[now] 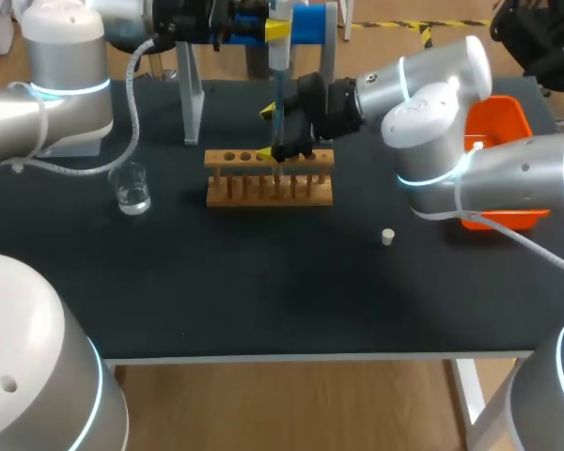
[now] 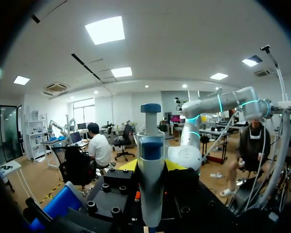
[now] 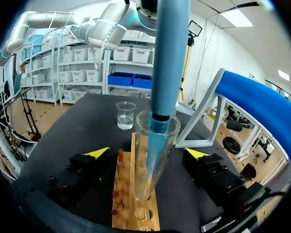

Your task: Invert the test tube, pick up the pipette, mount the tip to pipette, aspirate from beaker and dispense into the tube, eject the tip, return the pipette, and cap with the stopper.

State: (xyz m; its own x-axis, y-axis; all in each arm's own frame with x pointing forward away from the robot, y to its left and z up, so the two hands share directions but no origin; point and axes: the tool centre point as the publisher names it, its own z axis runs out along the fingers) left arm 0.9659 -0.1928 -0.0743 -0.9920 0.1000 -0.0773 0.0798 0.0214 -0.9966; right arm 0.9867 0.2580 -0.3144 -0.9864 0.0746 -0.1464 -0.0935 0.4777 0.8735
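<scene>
Two jobs: left gripper [image 2: 152,166] clamps the pipette [image 2: 150,145]; right gripper [image 3: 147,153] gapes around the test tube [image 3: 148,170], three o'clock from the beaker [image 1: 132,188]. Dispense slowly, tip [image 3: 157,143] centred.

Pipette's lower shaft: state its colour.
Blue. The pipette shows best in the right wrist view.

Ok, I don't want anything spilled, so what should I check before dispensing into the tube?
1. Pipette gripped by the left gripper: ok.
2. Tip inside the test tube: ok.
3. Test tube upright in the wooden rack: ok.
4. Right gripper steadying the tube: not ok, its jaws stand apart from it on both sides.
5. Liquid loaded in the tip: cannot tell.
6. Stopper ready on the table: ok.
</scene>
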